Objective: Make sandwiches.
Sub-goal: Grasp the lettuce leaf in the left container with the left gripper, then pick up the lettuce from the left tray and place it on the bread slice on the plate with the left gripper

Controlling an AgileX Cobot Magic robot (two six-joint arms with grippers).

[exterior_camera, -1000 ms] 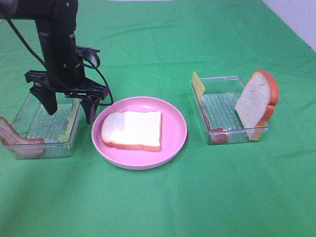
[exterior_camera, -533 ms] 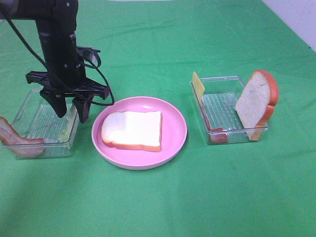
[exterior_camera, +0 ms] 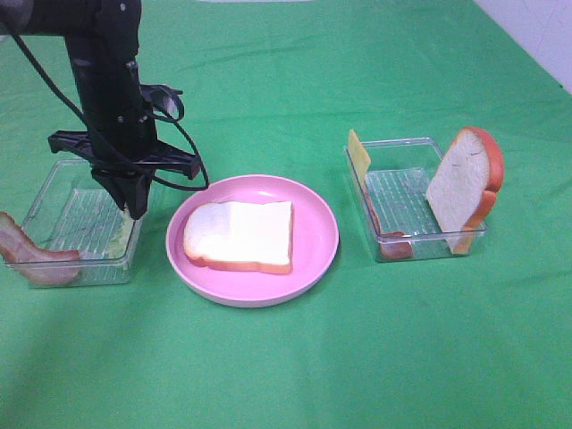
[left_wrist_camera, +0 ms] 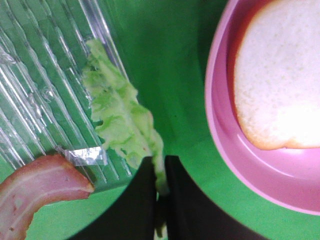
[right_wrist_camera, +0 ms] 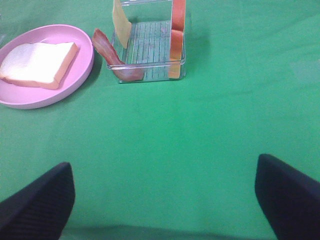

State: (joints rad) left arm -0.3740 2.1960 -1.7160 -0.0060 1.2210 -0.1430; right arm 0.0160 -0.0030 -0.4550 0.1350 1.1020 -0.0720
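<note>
One white bread slice (exterior_camera: 239, 235) lies flat on the pink plate (exterior_camera: 313, 255); it also shows in the left wrist view (left_wrist_camera: 280, 90) and the right wrist view (right_wrist_camera: 37, 62). My left gripper (exterior_camera: 132, 207) is shut on the edge of the pale green lettuce leaf (left_wrist_camera: 122, 117), which leans on the left tray's right wall (exterior_camera: 134, 241). A bacon strip (exterior_camera: 31, 255) hangs over that tray's front left corner. The right tray (exterior_camera: 407, 192) holds a second bread slice (exterior_camera: 465, 183), a yellow cheese square (exterior_camera: 358, 154) and another bacon strip (right_wrist_camera: 110, 55). My right gripper (right_wrist_camera: 165, 200) is open, its fingers (right_wrist_camera: 35, 202) wide apart over bare cloth.
Everything stands on a green cloth (exterior_camera: 357, 357). The plate sits between the two clear trays. A white surface (exterior_camera: 536, 31) shows at the far right corner.
My left gripper's fingers have closed from wide open onto the lettuce at the left tray's right wall. The right side has not changed.
</note>
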